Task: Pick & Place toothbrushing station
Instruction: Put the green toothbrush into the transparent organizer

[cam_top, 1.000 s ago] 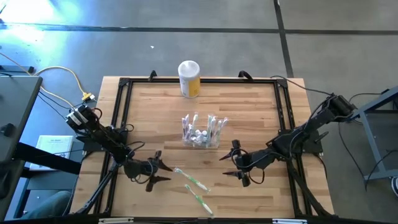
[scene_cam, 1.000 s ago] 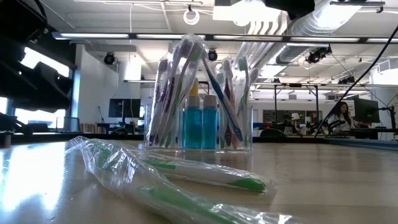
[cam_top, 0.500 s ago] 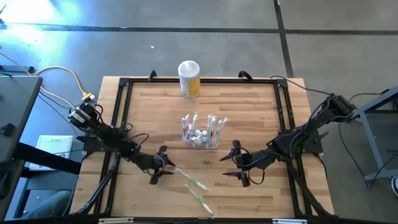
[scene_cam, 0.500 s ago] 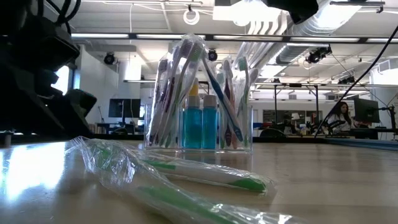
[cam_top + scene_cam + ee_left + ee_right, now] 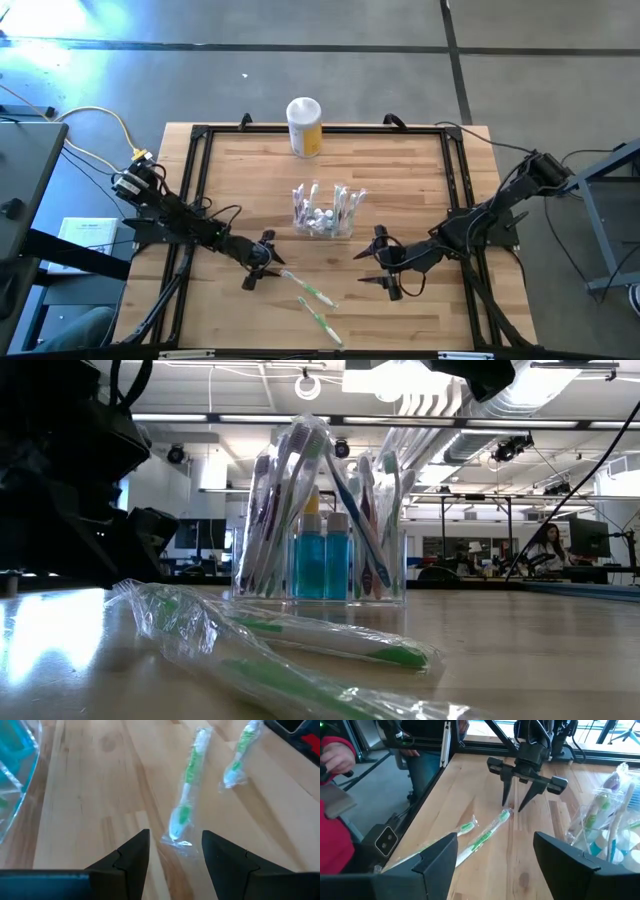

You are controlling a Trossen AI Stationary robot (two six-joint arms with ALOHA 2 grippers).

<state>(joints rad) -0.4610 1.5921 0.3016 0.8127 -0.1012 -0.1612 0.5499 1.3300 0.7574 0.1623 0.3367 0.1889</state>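
Left gripper (image 5: 262, 268), lower left of centre in high view, had moved rightward from a second before, now released over the near tip of a plastic-wrapped green-and-white toothbrush (image 5: 304, 287). Second wrapped green toothbrush (image 5: 319, 321) lay just below, unchanged. Right gripper (image 5: 382, 263), lower right of centre, released, hadn't budged. Clear plastic toothbrushing station (image 5: 324, 211) sat mid-table at frame centre, untouched. Yellow canister with white lid (image 5: 304, 126) stayed at upper centre.
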